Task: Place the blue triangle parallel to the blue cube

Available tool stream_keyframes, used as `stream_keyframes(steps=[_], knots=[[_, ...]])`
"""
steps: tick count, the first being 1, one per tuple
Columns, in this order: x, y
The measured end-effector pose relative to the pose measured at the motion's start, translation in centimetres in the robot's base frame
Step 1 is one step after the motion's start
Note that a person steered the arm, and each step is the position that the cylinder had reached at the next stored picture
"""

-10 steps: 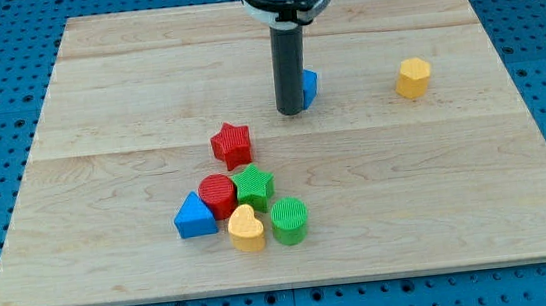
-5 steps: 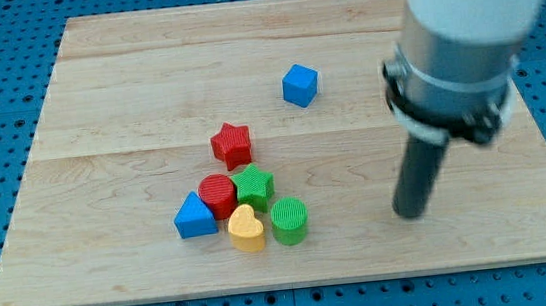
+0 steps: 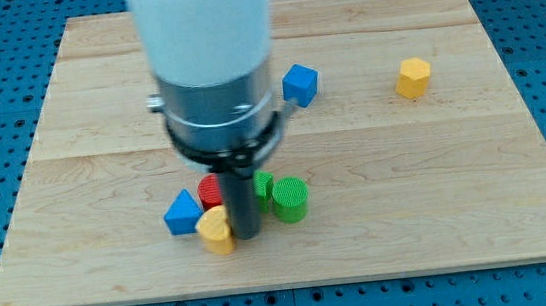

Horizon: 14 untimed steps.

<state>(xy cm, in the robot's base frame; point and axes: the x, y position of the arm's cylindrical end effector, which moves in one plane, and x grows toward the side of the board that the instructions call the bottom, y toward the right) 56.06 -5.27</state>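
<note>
The blue triangle [image 3: 182, 213] lies at the lower left of the board, at the left end of a cluster. The blue cube [image 3: 299, 84] sits apart, above the middle of the board. My tip [image 3: 246, 235] stands in the cluster, touching the yellow heart-shaped block [image 3: 214, 229] on its right side. The tip is right of the blue triangle and does not touch it. The red cylinder [image 3: 211, 190] shows just above the heart, partly hidden by the rod.
A green star [image 3: 263, 187] and a green cylinder [image 3: 290, 198] sit right of the rod. A yellow hexagonal block [image 3: 412, 77] lies at the upper right. The arm's wide body hides the board above the cluster; the red star is not visible.
The arm swung from the right side of the board into the cluster. The yellow heart and the blue triangle shifted left. The red star is now hidden behind the arm.
</note>
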Motion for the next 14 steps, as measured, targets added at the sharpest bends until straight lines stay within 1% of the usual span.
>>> stream_keyframes(steps=[2,3,4,5,6,7,8,9,10,11,12,13,14], knots=[[-2.9,-4.5],[-1.8,-2.6],[1.1,-1.2],[1.5,-6.4],[-0.6,-10.2],[-3.6,-10.3],[-4.0,-7.2],[-3.1,-5.3],[-2.3,-1.9],[-4.9,-2.3],[-7.6,-4.8],[-6.7,-6.1],[-6.1,-9.0]])
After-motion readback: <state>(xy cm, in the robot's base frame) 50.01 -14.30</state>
